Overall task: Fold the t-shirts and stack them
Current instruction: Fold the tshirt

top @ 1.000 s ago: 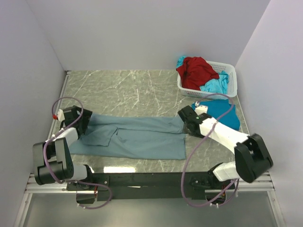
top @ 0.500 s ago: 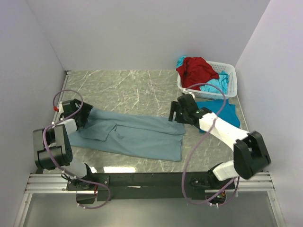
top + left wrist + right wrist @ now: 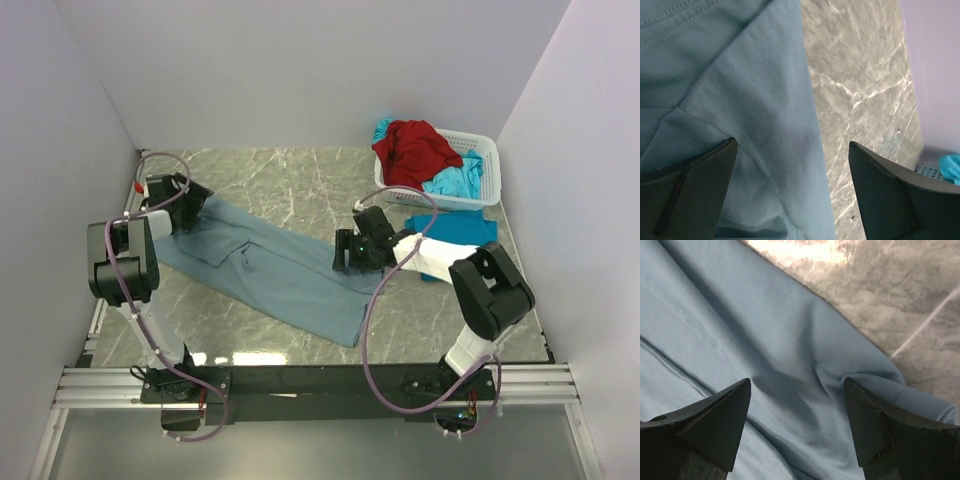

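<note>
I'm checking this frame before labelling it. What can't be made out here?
Top view: the right arm covers part of the turquoise t-shirt beside the basket; its shape is unclear.
Top view: the red t-shirt heaps over the basket's contents; shirts beneath cannot be counted.
Wrist views: the frame edges cut off the grey-blue t-shirt and the fingers; whether they touch cloth cannot be told.

A large shirt [image 3: 270,270] lies spread slantwise across the table [image 3: 290,185], far left to near middle. At the far right stands a basket [image 3: 487,172] heaped with shirts [image 3: 410,150]; another shirt [image 3: 465,232] lies flat just before it.
</note>
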You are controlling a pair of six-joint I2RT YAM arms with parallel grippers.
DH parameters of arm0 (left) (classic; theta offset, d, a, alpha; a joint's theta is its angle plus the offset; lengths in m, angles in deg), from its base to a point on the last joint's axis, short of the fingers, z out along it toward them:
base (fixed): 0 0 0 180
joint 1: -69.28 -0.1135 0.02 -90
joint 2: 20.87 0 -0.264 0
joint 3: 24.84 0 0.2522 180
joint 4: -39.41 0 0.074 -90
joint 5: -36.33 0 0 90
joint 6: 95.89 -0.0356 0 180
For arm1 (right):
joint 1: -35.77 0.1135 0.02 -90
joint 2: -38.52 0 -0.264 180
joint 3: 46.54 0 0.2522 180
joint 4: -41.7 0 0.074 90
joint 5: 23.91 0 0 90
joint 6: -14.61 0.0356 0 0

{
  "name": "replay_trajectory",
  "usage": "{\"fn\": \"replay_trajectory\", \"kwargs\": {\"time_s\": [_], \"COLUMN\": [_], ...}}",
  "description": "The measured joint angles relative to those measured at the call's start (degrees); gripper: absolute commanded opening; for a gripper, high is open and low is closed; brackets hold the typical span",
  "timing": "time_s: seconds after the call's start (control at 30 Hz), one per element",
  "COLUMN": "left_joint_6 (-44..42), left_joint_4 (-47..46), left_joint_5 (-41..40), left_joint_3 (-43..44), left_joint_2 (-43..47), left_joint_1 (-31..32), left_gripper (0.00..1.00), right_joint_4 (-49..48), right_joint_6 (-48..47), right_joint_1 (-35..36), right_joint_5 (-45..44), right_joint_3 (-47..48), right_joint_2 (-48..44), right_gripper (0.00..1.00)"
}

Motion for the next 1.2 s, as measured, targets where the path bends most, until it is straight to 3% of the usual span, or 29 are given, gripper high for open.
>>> {"fn": "replay_trajectory", "kwargs": {"time_s": [0.27,0.47,0.9,1.2], "left_joint_6": [-1.6,-2.2,-9.7,-15.9], "left_joint_4": [3.3,2.9,1.3,5.7], "left_joint_5": [-1.6,0.7,8.9,9.4], "left_joint_3": [2.1,9.5,40.6,50.8], "left_joint_2": [-0.5,-6.8,-28.9,-32.7], "left_joint_1": [0.7,2.1,18.8,26.9], "left_gripper": [0.99,0.99,0.99,0.99], "right_joint_4": [-6.3,-7.7,-4.6,-1.3], "right_joint_6": [1.5,2.8,2.5,1.8], "right_joint_1": [0.1,4.3,26.1,27.2], "right_joint_5": [0.7,1.6,8.2,5.5], "right_joint_3": [-5.9,-10.3,-13.3,-11.9], "right_joint_2": [-3.4,-7.2,-11.4,-17.1], "right_gripper": [0.82,0.82,0.82,0.85]}}
